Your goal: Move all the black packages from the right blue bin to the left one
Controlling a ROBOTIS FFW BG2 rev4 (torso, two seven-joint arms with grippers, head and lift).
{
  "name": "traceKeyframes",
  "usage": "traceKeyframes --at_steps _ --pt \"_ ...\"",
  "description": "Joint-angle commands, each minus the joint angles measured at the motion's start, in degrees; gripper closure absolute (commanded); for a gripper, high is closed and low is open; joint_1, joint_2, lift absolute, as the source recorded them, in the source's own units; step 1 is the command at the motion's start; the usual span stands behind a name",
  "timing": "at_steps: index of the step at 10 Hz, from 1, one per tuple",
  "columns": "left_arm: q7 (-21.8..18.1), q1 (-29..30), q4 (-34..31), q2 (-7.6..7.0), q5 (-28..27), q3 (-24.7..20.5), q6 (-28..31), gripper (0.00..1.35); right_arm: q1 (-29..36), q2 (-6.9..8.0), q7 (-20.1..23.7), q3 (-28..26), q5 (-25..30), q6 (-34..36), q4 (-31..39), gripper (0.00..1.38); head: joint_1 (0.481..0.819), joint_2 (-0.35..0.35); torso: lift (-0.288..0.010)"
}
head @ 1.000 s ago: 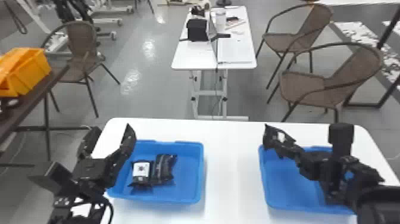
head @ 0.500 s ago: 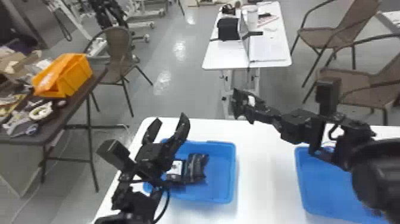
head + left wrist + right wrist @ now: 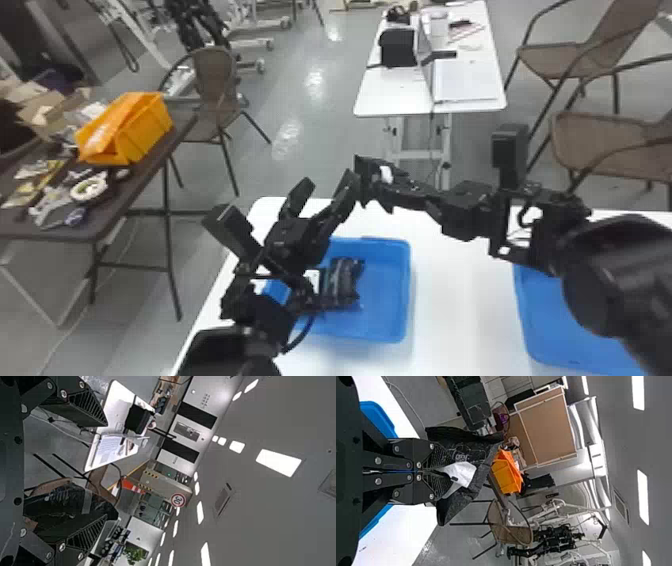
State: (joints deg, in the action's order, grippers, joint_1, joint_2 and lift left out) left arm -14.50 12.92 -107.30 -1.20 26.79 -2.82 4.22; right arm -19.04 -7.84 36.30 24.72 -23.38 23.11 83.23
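One black package (image 3: pixel 475 451) is clenched in right pincer (image 3: pixel 392 191) — left pincer (image 3: pixel 327 183) spread, seemingly near.

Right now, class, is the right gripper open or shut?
Shut: the right gripper pinches a black package, its two fingers nearly together.

A package (image 3: pixel 484 461) is showing black and white; the left bin (image 3: pixel 385 285) and right bin (image 3: pixel 550 320) are showing blue, the tabletop (image 3: pixel 460 300) white.

The head camera looks forward and down over both pairs of jaws. Close behind the left jaws, one wrist camera faces outward, sharing its far white table (image 3: pixel 375 95); beyond the right jaws, the other shares the orange crate (image 3: pixel 147 132).
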Motion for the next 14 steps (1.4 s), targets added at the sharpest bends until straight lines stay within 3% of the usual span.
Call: traceKeyframes --at_steps 1,4,6,7,9,10,11,14 --pt "-0.09 -0.08 -0.19 0.14 0.02 -0.08 1.23 0.23 -0.73 -0.07 0.0 0.95 -0.53 -0.17 -0.7 1.14 0.687 0.271 0.0" --pt "-2.29 -1.05 -0.28 0.14 0.02 0.62 3.43 0.23 -1.26 0.46 0.0 0.95 -0.88 -0.87 -2.37 1.13 0.689 0.269 0.0" --pt "-4.14 -2.98 -0.28 -0.21 -0.34 2.03 7.91 0.23 -1.7 0.55 0.0 0.95 -0.97 -1.05 -2.9 1.14 0.69 0.253 0.0" --pt "-4.14 -3.42 -0.19 -0.82 0.02 2.47 9.32 0.23 -1.88 0.55 0.0 1.04 -0.97 -1.13 -2.99 1.14 0.69 0.239 0.0" --pt "-4.05 -3.6 -0.19 -0.74 -0.25 2.56 11.69 0.26 -1.97 0.64 0.0 1.21 -1.23 -1.22 -3.16 1.14 0.691 0.222 0.0" --pt "-4.14 -4.13 -0.28 -0.82 -2.36 2.64 12.84 0.65 -1.97 0.64 0.0 1.12 -1.23 -1.22 -3.16 1.14 0.693 0.221 0.0" --pt "-3.96 -4.57 -0.28 -1.09 -2.01 2.47 14.68 1.25 -1.97 0.64 0.0 1.21 -1.32 -1.22 -3.16 1.14 0.695 0.219 0.0" --pt "-3.78 -3.6 -0.1 -0.12 -2.01 1.59 9.85 1.22 -1.88 0.72 0.0 1.12 -1.49 -1.22 -3.25 1.14 0.693 0.225 0.0"
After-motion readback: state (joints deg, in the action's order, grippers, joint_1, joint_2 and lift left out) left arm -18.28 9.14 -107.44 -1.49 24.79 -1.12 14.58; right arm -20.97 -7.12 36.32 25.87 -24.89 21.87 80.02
